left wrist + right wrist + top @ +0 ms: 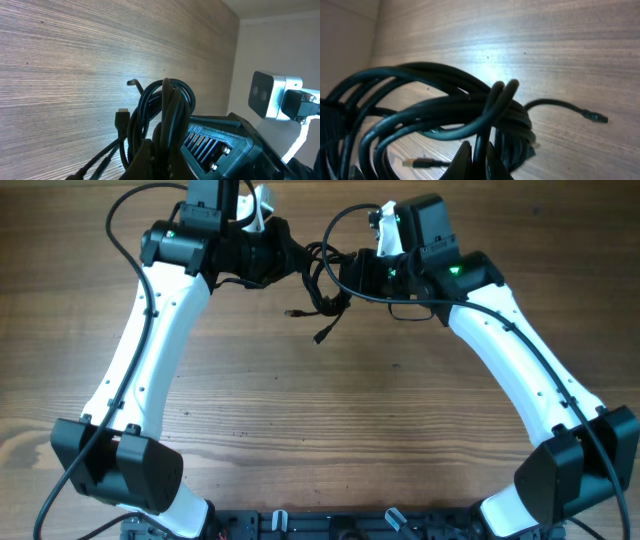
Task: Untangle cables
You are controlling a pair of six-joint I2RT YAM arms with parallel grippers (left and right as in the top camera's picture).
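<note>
- Currently the cables [322,285] form one knotted bundle over the far middle of the wooden table [330,440], strung between both grippers.
- The left gripper [162,150] is clenched on several loops at once. The right gripper [479,156] is clamped on two strands that arch over the coil.
- Pulling the arms apart from these holds would likely cinch the knot tighter, since each grip gathers more than one strand.
- The thin strands could slip from the right fingers under tension.
- A loose plug end [321,337] could catch inside a loop.
- Which strand belongs to which cable cannot be told.
- Both wrist views show the fingertips near the bottom edge.
- From overhead, the dark grippers merge with the cords, and whether the plugs touch the wood is unclear.
</note>
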